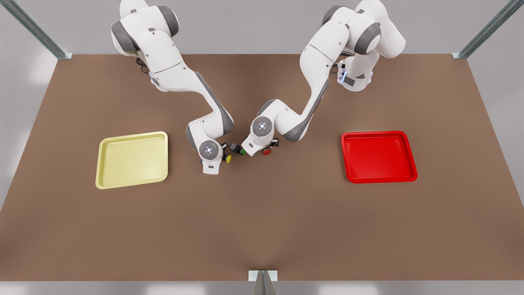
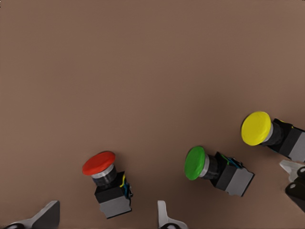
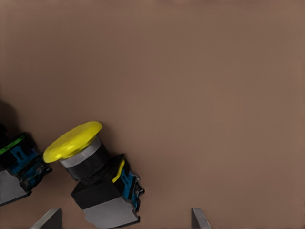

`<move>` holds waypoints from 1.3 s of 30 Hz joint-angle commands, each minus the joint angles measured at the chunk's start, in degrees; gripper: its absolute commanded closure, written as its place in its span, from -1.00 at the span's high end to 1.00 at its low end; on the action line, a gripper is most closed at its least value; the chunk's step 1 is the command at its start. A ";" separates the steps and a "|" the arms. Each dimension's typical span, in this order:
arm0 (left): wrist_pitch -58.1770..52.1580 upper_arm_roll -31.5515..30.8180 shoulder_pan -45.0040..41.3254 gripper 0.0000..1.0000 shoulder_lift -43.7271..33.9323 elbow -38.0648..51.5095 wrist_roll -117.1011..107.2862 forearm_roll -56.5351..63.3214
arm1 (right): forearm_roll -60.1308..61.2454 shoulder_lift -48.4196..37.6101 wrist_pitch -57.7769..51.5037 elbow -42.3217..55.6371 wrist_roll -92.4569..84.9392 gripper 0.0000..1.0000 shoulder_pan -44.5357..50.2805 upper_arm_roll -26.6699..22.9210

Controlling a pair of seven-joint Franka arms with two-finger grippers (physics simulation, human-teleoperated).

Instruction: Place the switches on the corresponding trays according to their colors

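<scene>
Both arms were bent down to the middle of the brown table, their grippers low over a row of three switches lying on their sides.

Left gripper: over the red switch, on the front view's right of the row. In the left wrist view the switch body lay between the two spread fingertips, with a gap showing on each side; fingers wide, nothing held. The red cap showed just under that arm's hand in the front view.

Right gripper: over the yellow switch, on the front view's left of the row. Its fingertips stood wide apart with the dark body between them, not pinched. The yellow cap peeked out beside the wrist in the front view.

Obstruction: the green switch lay between the other two, close beside each. It was near the left gripper's inner finger in the left wrist view, and its body edge lay close to the yellow switch in the right wrist view. The two wrists were crowded close together above it.

Yellow tray: on the front view's left, well apart from the switches. Red tray: on the front view's right, likewise well apart.
</scene>
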 commanded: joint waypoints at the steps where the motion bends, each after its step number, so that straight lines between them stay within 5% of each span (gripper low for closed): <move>1: 7.38 -0.02 -0.41 1.00 -0.67 -2.01 -23.06 -1.02 | 0.09 -1.13 9.62 -1.44 -6.83 1.00 -0.01 0.06; 9: 8.17 0.24 -0.41 1.00 -0.67 -5.53 -28.51 -1.64 | -0.26 -4.99 13.58 -9.88 -10.78 1.00 -0.01 0.94; 26: 9.40 -0.11 -0.85 1.00 2.06 -5.71 -27.63 -1.64 | -4.04 -1.83 13.67 -7.42 -23.44 1.00 0.78 1.29; 28: 9.40 -0.11 -0.94 0.58 2.14 -5.71 -27.55 -1.55 | -4.04 -0.95 13.67 -6.81 -23.44 1.00 0.87 1.82; 35: 9.23 -0.20 -0.94 0.61 2.14 -5.71 -27.19 -1.72 | -3.86 -0.51 13.67 -5.93 -23.09 1.00 0.87 2.26; 39: 8.96 -0.20 -0.94 0.61 2.58 -5.79 -26.49 -1.72 | -3.86 -0.60 13.40 -5.93 -23.18 0.63 0.78 2.26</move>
